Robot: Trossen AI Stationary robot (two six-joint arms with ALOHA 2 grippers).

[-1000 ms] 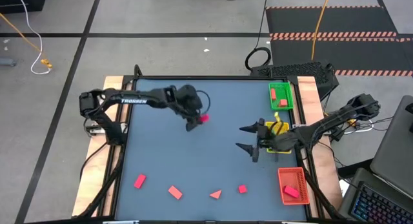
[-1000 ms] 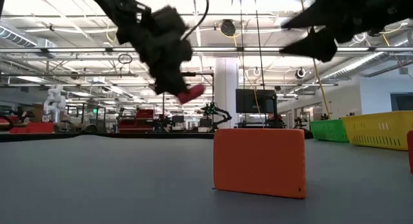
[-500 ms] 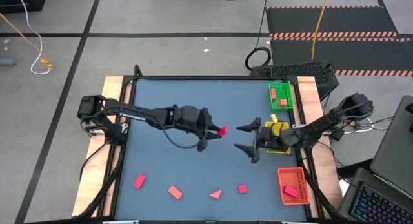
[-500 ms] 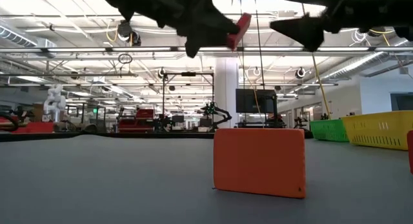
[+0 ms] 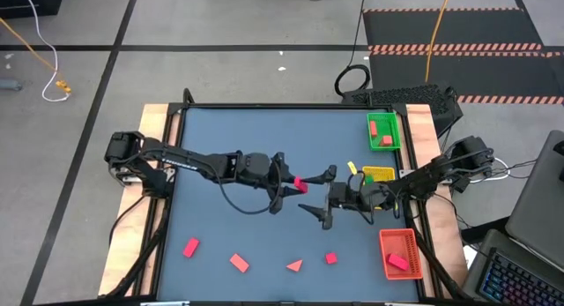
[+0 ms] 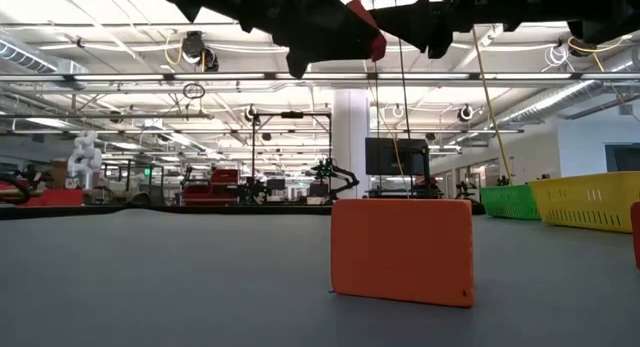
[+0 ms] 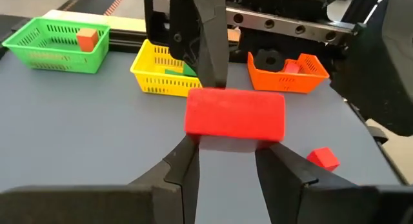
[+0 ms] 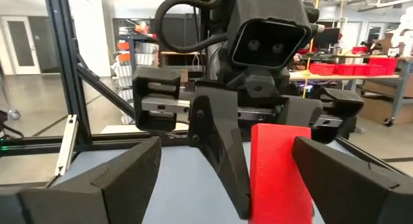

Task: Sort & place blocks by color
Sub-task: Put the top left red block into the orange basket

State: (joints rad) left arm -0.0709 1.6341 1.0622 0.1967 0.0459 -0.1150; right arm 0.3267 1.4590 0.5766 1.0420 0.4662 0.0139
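Two dark, slender jointed arms; the left arm (image 5: pixel 189 158) bears white lettering and a looping black cable. Each gripper has two tapered black fingers (image 7: pixel 182 174).

Bare table (image 5: pixel 238 130) behind both pincers

In the low view both my arms are cut off by the top edge, and the red block (image 6: pixel 372 29) I hold shows only as a sliver between dark shapes. At the right edge, a red tray (image 6: pixel 636 234) is mostly out of frame. My left wrist view hides the yellow tray (image 7: pixel 169 77) partly behind the other arm's finger. From above, the pieces inside the green tray (image 5: pixel 383 130) are an oblong block and a smaller, squarish one.
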